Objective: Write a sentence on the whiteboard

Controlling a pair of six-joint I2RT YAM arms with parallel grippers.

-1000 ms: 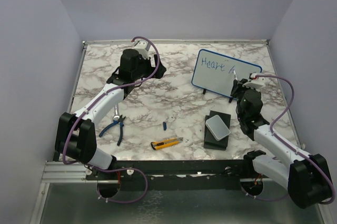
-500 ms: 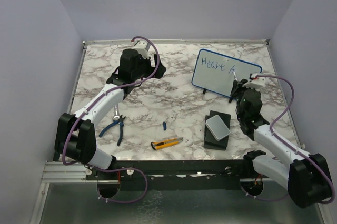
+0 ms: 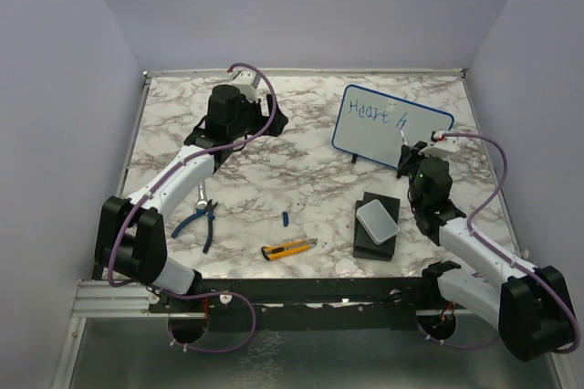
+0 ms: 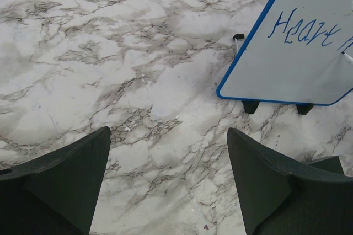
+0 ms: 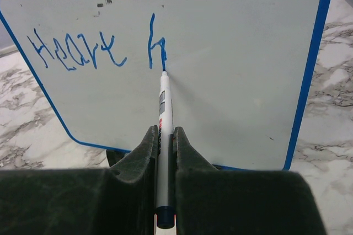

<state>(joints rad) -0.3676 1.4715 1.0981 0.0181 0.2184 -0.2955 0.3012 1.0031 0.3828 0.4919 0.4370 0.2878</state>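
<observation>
The whiteboard [image 3: 388, 124], white with a blue frame and black feet, stands tilted at the back right; it also shows in the left wrist view [image 4: 287, 53] and fills the right wrist view [image 5: 231, 53]. Blue handwriting [image 5: 77, 50] reads "Heart" on one line, followed by an "h" stroke [image 5: 156, 44]. My right gripper [image 5: 165, 135] is shut on a white marker [image 5: 164, 119] whose blue tip touches the board at the foot of that stroke. My left gripper [image 4: 168, 152] is open and empty above the marble, left of the board.
A pale grey rounded box [image 3: 377, 221] lies on a black pad [image 3: 376, 226] in front of the board. A yellow utility knife [image 3: 289, 247], a small blue cap [image 3: 285, 218] and blue-handled pliers [image 3: 203, 217] lie near the front. Grey walls enclose the table.
The marker tip has added to the stroke after "Heart", which now reads as an "h". My right gripper shifted slightly left and down. The left arm has not moved.
</observation>
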